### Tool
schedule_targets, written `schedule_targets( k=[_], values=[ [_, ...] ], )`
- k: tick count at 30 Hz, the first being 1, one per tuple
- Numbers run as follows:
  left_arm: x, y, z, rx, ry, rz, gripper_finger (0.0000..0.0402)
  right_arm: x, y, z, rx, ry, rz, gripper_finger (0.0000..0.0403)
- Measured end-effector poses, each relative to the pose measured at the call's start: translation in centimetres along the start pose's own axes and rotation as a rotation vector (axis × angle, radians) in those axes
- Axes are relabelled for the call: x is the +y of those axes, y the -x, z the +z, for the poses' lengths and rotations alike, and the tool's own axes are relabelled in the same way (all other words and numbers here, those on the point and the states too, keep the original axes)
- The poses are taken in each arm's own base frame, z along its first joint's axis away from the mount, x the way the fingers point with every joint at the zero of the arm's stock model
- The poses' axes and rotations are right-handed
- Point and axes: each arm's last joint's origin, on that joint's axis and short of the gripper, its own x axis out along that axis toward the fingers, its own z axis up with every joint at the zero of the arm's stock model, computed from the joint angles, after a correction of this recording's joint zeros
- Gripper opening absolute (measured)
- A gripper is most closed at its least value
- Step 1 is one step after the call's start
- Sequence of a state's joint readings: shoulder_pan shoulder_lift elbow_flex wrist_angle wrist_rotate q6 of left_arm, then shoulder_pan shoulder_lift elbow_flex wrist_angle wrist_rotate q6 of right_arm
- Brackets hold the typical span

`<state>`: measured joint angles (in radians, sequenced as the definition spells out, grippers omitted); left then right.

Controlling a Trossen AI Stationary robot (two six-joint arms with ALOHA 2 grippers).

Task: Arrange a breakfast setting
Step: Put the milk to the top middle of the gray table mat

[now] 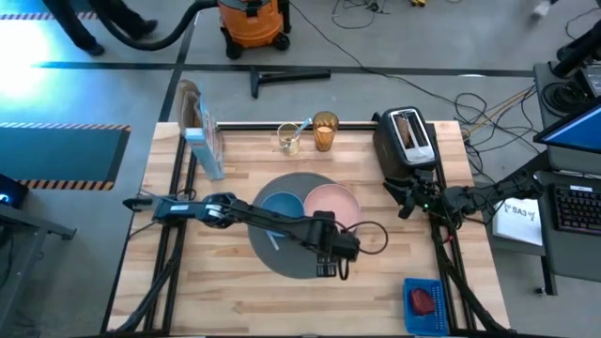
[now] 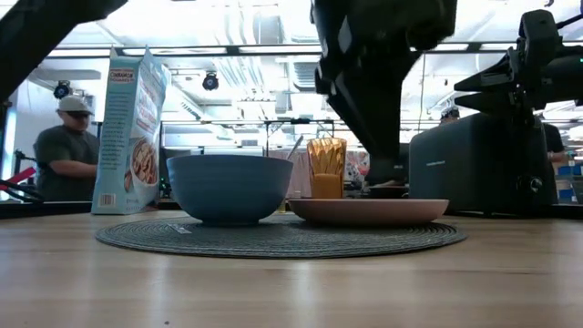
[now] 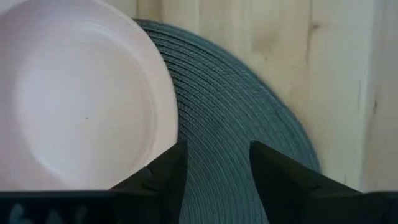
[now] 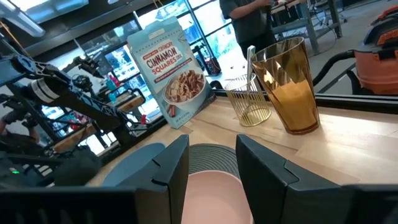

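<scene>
The round dark-grey mat [image 1: 299, 246] lies mid-table. On it rest the blue bowl [image 1: 280, 207] and the pink plate [image 1: 331, 203], side by side. The amber tumbler [image 1: 325, 131] stands at the far edge beside a clear glass [image 1: 289, 139] that holds the light-blue spoon [image 4: 250, 59]. A small red food piece [image 1: 424, 300] lies in a blue tray at the near right. Something brown shows in the toaster's slot [image 1: 407, 130]. My left gripper [image 3: 214, 168] is open and empty, pointing down over the mat's near right part beside the plate. My right gripper [image 4: 211, 165] is open and empty by the toaster, facing the plate.
The black toaster [image 1: 404, 143] stands at the far right. A cereal box [image 1: 202, 141] stands at the far left. The blue tray [image 1: 427, 305] sits at the near right corner. A person [image 2: 68, 150] shows beyond the table. Bare wood lies along the near edge.
</scene>
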<state>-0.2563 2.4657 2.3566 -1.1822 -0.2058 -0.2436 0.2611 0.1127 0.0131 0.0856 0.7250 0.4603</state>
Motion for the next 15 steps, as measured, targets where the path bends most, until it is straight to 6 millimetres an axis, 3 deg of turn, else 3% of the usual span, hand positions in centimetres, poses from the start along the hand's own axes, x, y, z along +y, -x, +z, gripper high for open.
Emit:
schedule_targets(
  k=[7, 15],
  values=[
    [0.0, 1.5, -0.4, -0.03, 0.026, 0.136, 0.016, 0.0, 0.0, 0.0, 0.0, 0.0, 0.0, 0.0123],
    [1.4, 3.7, -1.4, 0.046, -0.04, 0.257, 0.016, 0.0, 0.0, 0.0, 0.001, 0.0, 0.0, 0.0123]
  ],
)
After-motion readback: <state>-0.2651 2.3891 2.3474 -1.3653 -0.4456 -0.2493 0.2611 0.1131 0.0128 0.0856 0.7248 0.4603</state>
